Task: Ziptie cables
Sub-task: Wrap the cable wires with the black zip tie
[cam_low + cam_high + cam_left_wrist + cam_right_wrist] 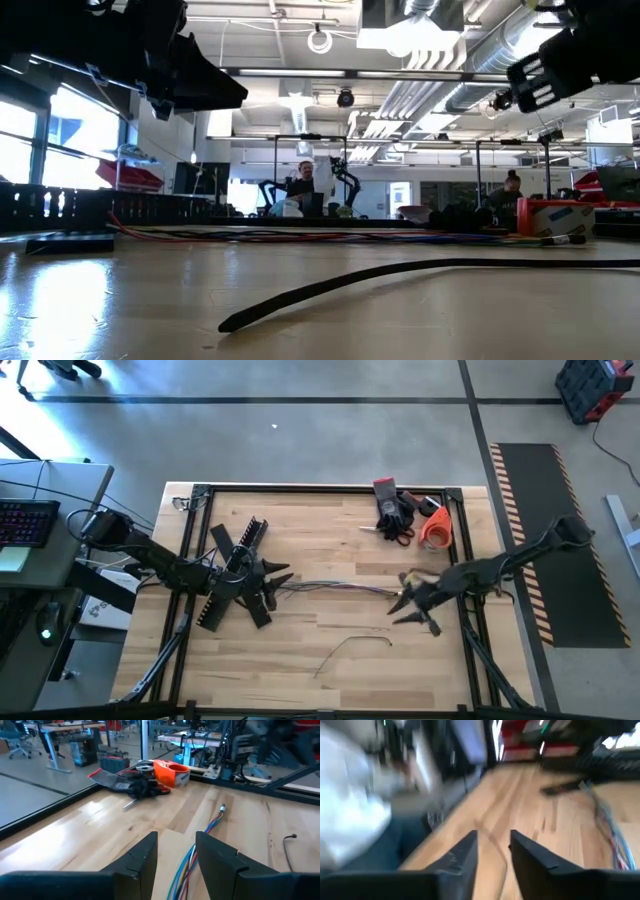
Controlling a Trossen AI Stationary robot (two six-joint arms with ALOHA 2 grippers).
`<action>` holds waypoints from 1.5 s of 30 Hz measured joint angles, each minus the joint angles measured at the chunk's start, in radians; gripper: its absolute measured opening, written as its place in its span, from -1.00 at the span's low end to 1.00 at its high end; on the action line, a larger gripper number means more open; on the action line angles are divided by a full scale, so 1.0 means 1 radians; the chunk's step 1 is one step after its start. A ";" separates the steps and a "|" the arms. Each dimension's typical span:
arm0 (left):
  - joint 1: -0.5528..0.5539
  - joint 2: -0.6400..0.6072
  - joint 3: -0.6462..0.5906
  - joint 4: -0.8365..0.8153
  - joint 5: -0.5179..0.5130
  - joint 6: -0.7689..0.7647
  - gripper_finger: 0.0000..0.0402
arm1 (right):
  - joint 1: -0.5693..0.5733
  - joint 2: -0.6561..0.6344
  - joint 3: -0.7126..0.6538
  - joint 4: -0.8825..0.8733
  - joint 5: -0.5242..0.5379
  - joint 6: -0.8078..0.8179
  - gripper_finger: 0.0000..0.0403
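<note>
The left gripper (283, 582), jaws apart, is hovering well above the cables' left end; the right gripper (402, 603), jaws parted and empty, is hovering centre-right.

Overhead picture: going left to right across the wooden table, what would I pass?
Crossed black slotted bars → left pincer → cables → right pincer → orange tape roll.

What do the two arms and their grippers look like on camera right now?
Both arms are dark, nearly black, jointed links. The left gripper and the right gripper each end in two fingers. Up close, the left gripper's fingers are matte black, flat-faced wedges with a stepped notch; the right gripper's fingers look the same. No markings are visible.
</note>
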 joint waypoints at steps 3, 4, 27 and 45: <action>0.000 0.000 0.000 0.000 0.000 0.001 -0.43 | 0.017 0.109 0.169 -0.299 -0.005 -0.196 -0.24; 0.000 0.000 0.000 0.000 0.000 0.000 -0.43 | 0.023 0.151 0.226 -0.399 -0.010 -0.273 -0.20; -0.005 0.001 0.001 -0.006 0.077 -0.026 -0.43 | 0.161 0.823 0.638 -0.858 -0.005 -1.118 -0.21; -0.005 0.001 0.001 -0.006 0.077 -0.033 -0.43 | 0.159 0.855 0.639 -0.822 0.111 -1.091 -0.97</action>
